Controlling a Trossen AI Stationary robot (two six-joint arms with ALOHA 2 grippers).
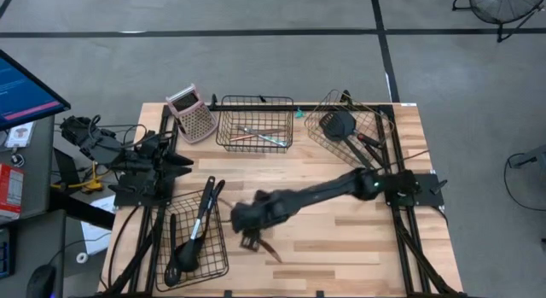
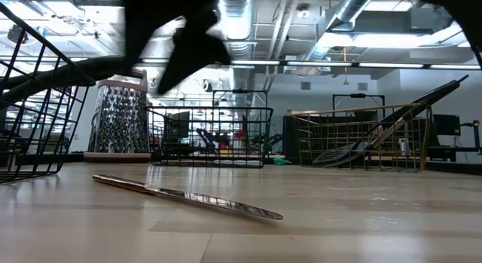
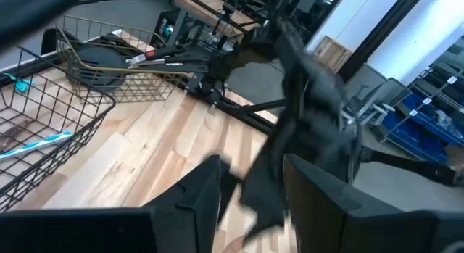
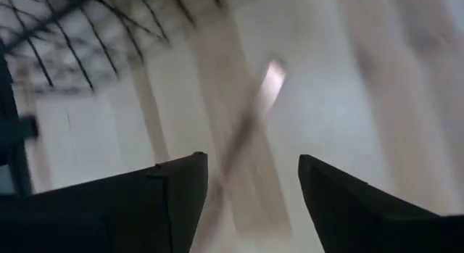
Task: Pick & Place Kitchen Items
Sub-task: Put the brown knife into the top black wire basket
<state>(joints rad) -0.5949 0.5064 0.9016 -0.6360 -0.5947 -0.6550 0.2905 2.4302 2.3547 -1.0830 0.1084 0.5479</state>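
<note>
Most of the sorting looks done: several black utensils (image 1: 194, 232) lie in the wire basket (image 1: 223, 268) at the near left of the table (image 1: 358, 247), a black spatula (image 1: 339, 125) with other handles rests in the gold basket (image 1: 386, 125) at the far right, and a few slim pieces (image 1: 256, 136) sit in the black basket (image 1: 256, 100) at the far middle, beside the pink-topped grater (image 1: 191, 113). One item appears left loose, a slim copper-coloured utensil (image 2: 188, 196) lying flat on the bare wood near the table's near-middle. The right gripper (image 1: 250, 240) hangs just above it with its jaws apart and nothing between them, the utensil showing in the gap in the right wrist view. The left gripper (image 3: 250, 202) waits near the table's left edge, jaws partly apart and empty. Around the loose utensil the wood is open toward the right and near edges; the near-left basket stands close on the left, so a lift is safest straight up.
</note>
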